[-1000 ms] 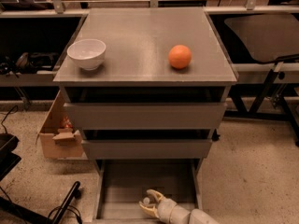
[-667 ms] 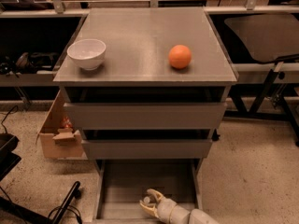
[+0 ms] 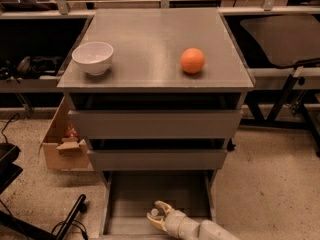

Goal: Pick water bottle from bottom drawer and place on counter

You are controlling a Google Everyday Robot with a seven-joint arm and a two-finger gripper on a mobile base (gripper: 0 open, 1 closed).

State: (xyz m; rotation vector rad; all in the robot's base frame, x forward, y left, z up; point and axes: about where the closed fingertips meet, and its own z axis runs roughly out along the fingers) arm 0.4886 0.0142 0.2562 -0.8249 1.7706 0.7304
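Note:
My gripper point(image 3: 156, 214) reaches down into the open bottom drawer point(image 3: 125, 204), near its front middle. Its pale fingers point(image 3: 163, 206) sit on either side of a small whitish cap, which is all that shows of the water bottle point(image 3: 154, 212). The rest of the clear bottle is hidden by the fingers and wrist. The gripper looks shut on the bottle, low over the drawer floor. The grey counter point(image 3: 150, 39) lies above, on top of the cabinet.
A white bowl point(image 3: 93, 57) stands on the counter's left and an orange point(image 3: 192, 60) on its right. Two upper drawers point(image 3: 155, 124) stick out slightly above the bottom drawer. A cardboard box point(image 3: 60, 144) sits on the floor to the left, next to black stand legs point(image 3: 70, 219).

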